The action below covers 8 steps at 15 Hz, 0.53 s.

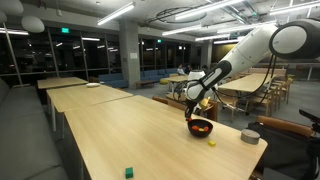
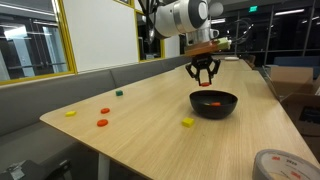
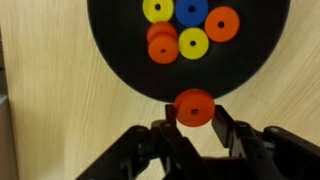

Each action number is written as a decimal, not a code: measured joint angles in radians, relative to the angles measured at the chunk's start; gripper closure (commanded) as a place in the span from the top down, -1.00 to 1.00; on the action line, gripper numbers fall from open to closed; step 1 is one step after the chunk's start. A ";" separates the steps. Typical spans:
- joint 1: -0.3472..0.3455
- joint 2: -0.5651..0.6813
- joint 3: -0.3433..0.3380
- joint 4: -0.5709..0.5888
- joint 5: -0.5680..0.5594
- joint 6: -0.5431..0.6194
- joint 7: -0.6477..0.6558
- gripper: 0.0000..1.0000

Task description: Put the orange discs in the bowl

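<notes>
In the wrist view my gripper is shut on one orange disc, held just outside the rim of the black bowl. The bowl holds three more orange discs, two yellow discs and a blue one. In both exterior views the gripper hangs a little above the bowl. Two more orange discs lie on the table far from the bowl.
A small yellow piece lies beside the bowl, another yellow piece and a green block lie near the loose discs. A grey round squat object sits near the table edge. A bench runs along one side.
</notes>
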 measured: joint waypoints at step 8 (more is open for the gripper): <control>-0.056 -0.010 -0.031 -0.070 0.052 0.001 0.057 0.80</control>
